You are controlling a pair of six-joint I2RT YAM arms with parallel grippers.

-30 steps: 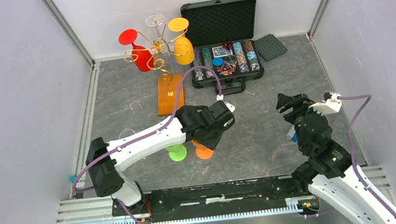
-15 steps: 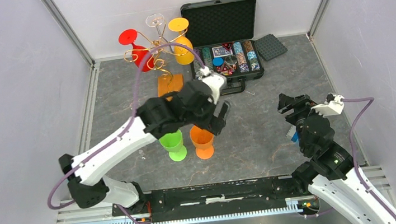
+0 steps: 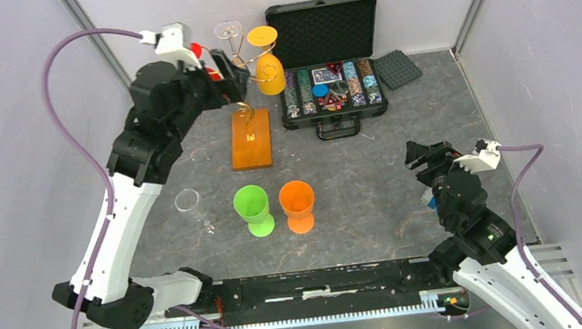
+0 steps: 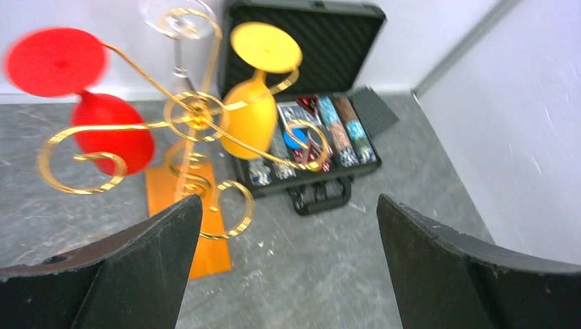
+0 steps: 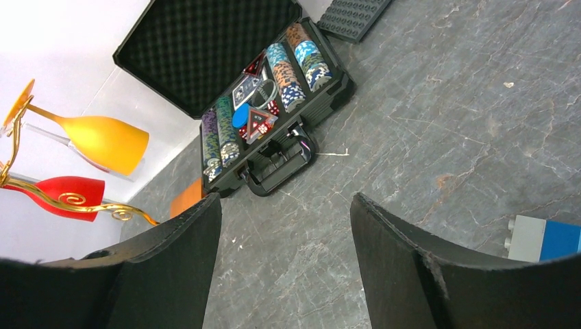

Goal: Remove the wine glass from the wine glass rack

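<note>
Holding chips (image 3: 357,82), the black case (image 3: 326,32) lies open, while left fingers (image 4: 137,274) and right fingers (image 5: 157,274) stand apart.

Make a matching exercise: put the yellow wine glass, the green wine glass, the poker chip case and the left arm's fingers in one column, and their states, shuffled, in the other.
Column 1
1. yellow wine glass
2. green wine glass
3. poker chip case
4. left fingers

Column 2
A. stands upright on the table
B. spread wide, nothing between them
C. hangs upside down on the wine glass rack
D. lies open, lid raised

Pairs: 1-C; 2-A; 3-D; 4-B
</note>
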